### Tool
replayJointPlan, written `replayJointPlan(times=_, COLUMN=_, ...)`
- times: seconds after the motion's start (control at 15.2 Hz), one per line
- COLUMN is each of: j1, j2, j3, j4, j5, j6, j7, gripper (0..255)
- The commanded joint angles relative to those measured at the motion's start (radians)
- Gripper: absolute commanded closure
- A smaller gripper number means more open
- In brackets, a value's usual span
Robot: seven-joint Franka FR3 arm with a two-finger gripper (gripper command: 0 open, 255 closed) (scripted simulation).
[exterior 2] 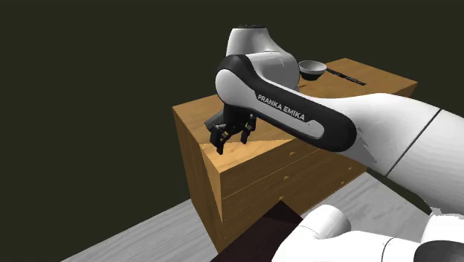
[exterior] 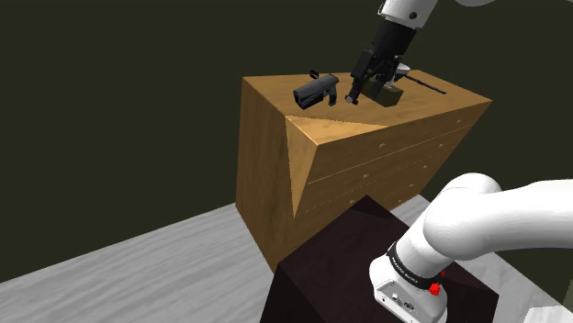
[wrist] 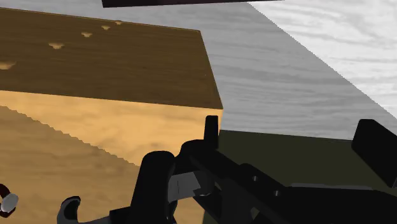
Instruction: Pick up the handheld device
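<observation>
Handheld device [exterior: 315, 92]: dark, pistol-shaped, rests on its side atop the wooden dresser [exterior: 275, 165], twd the far left of the top in the shoulder view, not far from an edge. Gripper [exterior: 360, 92]: hangs low just beside it, on the shoulder view's right. Fingers [exterior 2: 218, 143]: spread apart, clasping nothing as far as can be seen. Wrist view: black body close in front, no telling whether touched.

Handling, as a guess:
- Prob. rigid, hard-shelled and fairly light.
- Smooth casing, so maybe slippery.
- Likely unbalanced twd the thicker end.
- Doesn't look fragile, but could skid or spin on bare wood if nudged from one side only.

Best hold: across the thick main body at its narrow width, approx mid-length, squeezing both flat sides evenly. Better to skip the thin protruding bits. Also worth avoiding any push twd the dresser edge.
</observation>
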Motion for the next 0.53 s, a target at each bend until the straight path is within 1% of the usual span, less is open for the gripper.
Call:
replayJointPlan(times=0.0, j1=0.0, j2=0.0, j3=0.0, j4=0.0, j5=0.0, j6=0.0, j7=0.0, gripper=0)
replayJointPlan(times=0.46, j1=0.045, j2=0.191, j3=-0.137, j4=0.092, j5=-0.169, j6=0.032, j7=-0.38, gripper=0)
